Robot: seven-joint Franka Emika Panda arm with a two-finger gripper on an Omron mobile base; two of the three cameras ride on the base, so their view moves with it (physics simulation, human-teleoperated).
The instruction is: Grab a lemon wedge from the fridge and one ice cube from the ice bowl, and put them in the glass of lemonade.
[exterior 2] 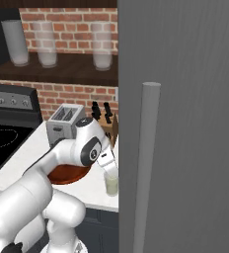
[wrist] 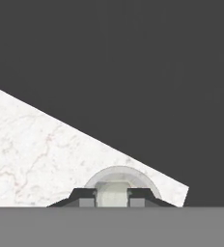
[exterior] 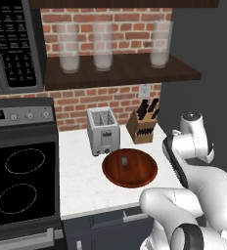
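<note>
The closed dark grey fridge (exterior 2: 185, 123) filled the right of the right base view. On the white marble worktop (exterior: 81, 171), the ice bowl (exterior: 130, 167) sat at centre of the left base view. The glass of lemonade (exterior 2: 111, 183) stood directly below the claw (wrist: 111, 198), whose fingertips (wrist: 87, 197) showed over its rim at the hand view's bottom, a little apart.

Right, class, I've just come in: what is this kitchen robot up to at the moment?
The white arm has its end effector directly above the glass of lemonade, which stands on the white counter beside the closed fridge. Whether it holds anything cannot be told. The ice bowl sits by the toaster, with one ice cube inside.
</note>
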